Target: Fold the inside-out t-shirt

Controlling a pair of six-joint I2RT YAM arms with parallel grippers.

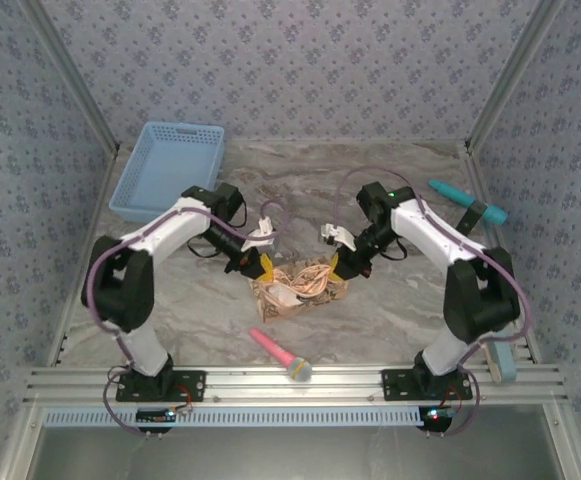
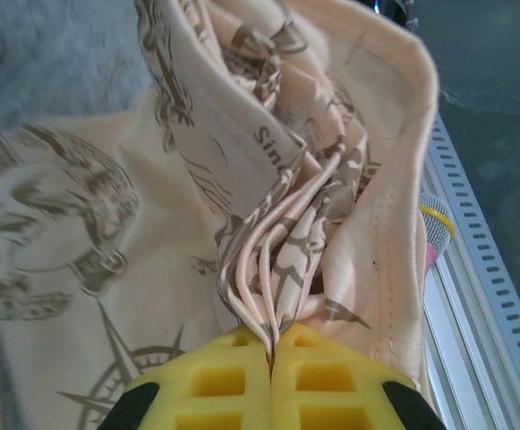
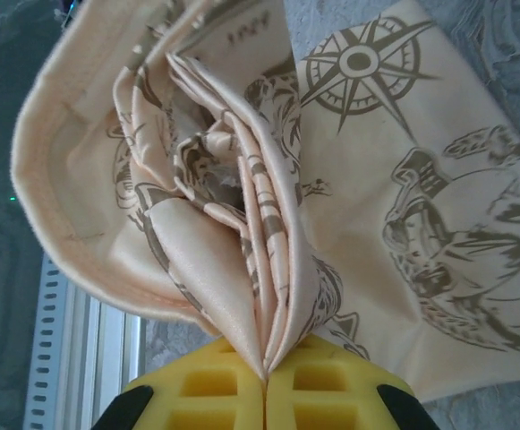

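One pink microphone (image 1: 282,354) lies nearest; behind it one bunched shirt (image 1: 300,290) sits mid-table, the left claw (image 1: 258,265) and right claw (image 1: 338,263) each pinching its folds. Beyond, one blue basket (image 1: 170,170) and one teal tool (image 1: 467,201) rest on the marbled table (image 1: 300,190), floral walls (image 1: 300,60) around.

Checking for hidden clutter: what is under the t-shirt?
The t-shirt, pinched by the left gripper and right gripper, lies bunched on the marble table. Table shows around its edges; anything beneath the cloth is covered.
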